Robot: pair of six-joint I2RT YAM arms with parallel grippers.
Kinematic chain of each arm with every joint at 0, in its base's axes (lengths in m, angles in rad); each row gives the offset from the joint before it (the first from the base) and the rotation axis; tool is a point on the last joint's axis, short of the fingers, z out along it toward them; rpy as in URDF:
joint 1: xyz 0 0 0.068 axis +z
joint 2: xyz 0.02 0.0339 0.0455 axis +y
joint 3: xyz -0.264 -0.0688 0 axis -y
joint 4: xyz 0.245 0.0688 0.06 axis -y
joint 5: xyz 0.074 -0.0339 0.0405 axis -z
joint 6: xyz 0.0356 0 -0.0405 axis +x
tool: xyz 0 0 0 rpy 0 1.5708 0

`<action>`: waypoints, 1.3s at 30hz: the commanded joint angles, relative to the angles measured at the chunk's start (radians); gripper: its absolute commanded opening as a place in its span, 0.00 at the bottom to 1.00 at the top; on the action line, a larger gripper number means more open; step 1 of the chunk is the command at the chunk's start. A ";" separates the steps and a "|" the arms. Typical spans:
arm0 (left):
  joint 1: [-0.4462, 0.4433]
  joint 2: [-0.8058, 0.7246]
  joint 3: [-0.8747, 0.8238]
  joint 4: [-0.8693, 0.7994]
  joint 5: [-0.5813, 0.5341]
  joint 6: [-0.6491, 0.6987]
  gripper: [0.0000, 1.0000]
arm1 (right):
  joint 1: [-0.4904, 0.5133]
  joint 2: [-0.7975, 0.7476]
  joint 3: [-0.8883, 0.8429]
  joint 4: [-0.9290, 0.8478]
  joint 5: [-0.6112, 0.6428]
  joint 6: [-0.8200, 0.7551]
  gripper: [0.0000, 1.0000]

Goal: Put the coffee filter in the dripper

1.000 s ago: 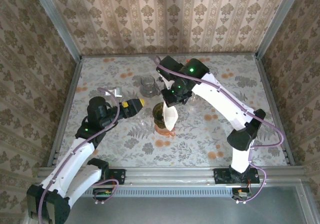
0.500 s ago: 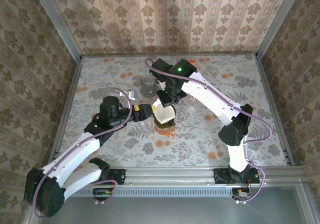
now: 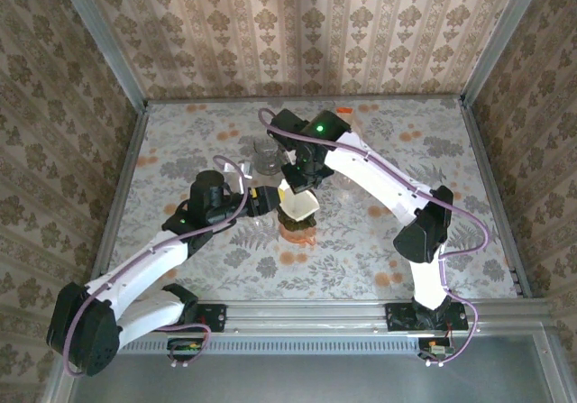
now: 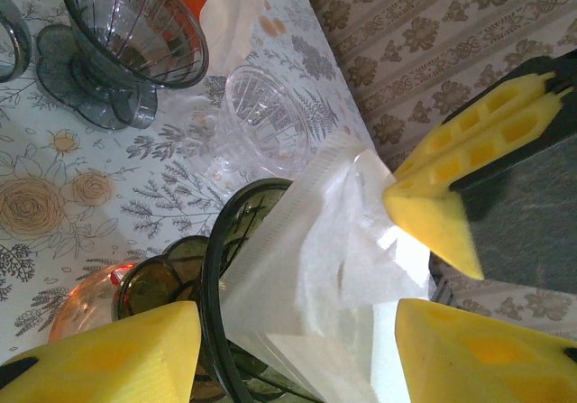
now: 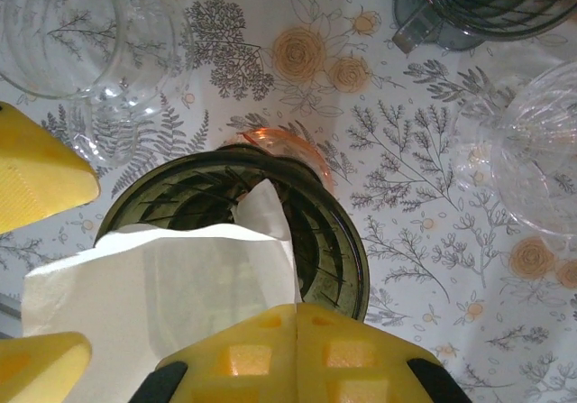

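Observation:
The dark green dripper stands mid-table on an orange saucer. The white coffee filter sits with its tip inside the dripper, its upper part sticking out above the rim. My right gripper is shut, pinching the filter's top edge between its fingertips. My left gripper is open. Its one finger is outside the dripper rim and the other is beyond the filter, so both lie between them.
A grey glass dripper stands behind the green one, also in the left wrist view. Clear glass drippers stand close around. Patterned walls enclose the table on three sides.
My left arm has swung right to the dripper and its jaws have narrowed around the filter. The right gripper has moved down and set the filter lower into the dripper.

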 commanded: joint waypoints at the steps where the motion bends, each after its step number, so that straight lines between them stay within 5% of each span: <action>1: -0.005 0.012 0.000 0.024 -0.009 -0.013 0.60 | 0.005 -0.053 -0.055 0.038 0.037 -0.008 0.19; 9: -0.004 0.033 0.007 0.018 -0.006 -0.015 0.59 | 0.005 -0.213 -0.213 0.205 0.061 -0.003 0.56; 19: -0.004 0.036 0.023 0.000 -0.015 -0.013 0.61 | 0.012 -0.505 -0.575 0.581 0.010 0.011 0.74; 32: -0.003 0.031 0.032 -0.040 -0.033 -0.004 0.61 | 0.011 -0.538 -0.755 0.646 0.058 0.070 0.76; 39: -0.003 0.042 0.031 -0.037 -0.037 -0.005 0.61 | 0.013 -0.539 -0.821 0.702 0.085 0.063 0.56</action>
